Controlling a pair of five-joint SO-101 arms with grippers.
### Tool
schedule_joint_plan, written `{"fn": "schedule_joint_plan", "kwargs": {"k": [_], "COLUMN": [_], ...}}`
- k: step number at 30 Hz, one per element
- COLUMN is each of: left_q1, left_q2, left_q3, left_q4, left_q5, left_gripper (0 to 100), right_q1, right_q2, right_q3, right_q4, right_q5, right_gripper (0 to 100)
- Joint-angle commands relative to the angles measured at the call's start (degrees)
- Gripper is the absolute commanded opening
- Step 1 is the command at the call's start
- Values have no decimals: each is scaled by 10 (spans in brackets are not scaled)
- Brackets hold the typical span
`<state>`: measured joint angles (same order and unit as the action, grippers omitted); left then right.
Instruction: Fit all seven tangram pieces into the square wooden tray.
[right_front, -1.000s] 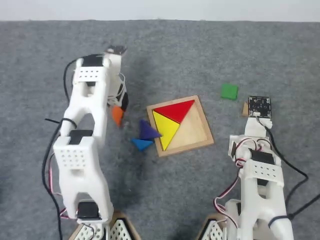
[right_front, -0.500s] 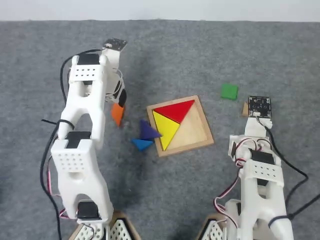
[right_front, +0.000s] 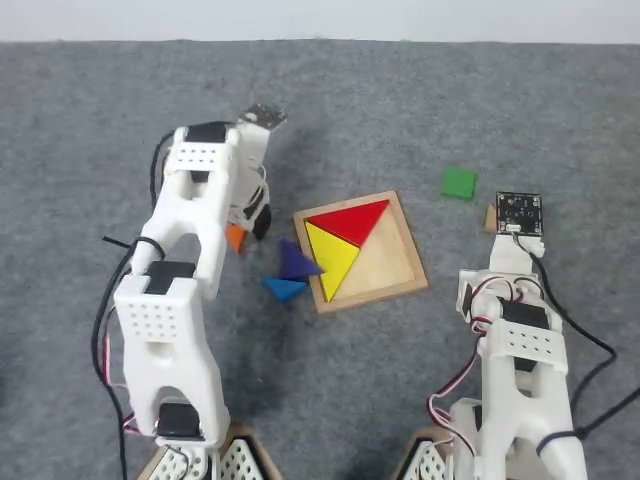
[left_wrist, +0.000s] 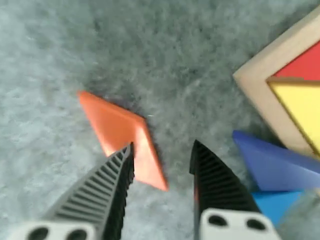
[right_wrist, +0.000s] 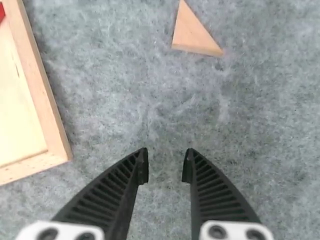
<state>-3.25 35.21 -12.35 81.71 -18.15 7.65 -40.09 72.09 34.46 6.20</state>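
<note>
The square wooden tray holds a red triangle and a yellow triangle. A purple triangle leans on the tray's left rim, with a blue triangle beside it. Left of them lies an orange parallelogram. My left gripper hangs open just over its end nearest the tray; in the left wrist view the left gripper straddles that end of the orange piece. A green square and a wooden triangle lie right of the tray. My right gripper is open over bare carpet.
Grey carpet covers the table. The right arm's wrist camera board partly covers the wooden triangle in the high view. The tray's right half is bare wood. The tray rim passes close to the right gripper.
The left arm has swung right, toward the tray, so its gripper now sits over the orange parallelogram's near end. The pieces and the right arm have not moved.
</note>
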Motion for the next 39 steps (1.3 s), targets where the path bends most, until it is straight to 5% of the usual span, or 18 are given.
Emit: {"fn": "schedule_joint_plan", "kwargs": {"k": [1,27,39], "left_q1": [-9,-44,-67], "left_q2": [-5,-75,-81], "left_q3": [45,-5,-5], "left_q4": [-47,6,42], "left_q5": [-17,-35,-106], "left_gripper": [181,180,152], "right_q1": [3,5,4], "right_q2": [-21,-18,-18], "right_q3": [-2,-2,-2], "right_q4": [-10,-10,-9], "right_q5": [8,8,8], "right_gripper": [123,123,123]}}
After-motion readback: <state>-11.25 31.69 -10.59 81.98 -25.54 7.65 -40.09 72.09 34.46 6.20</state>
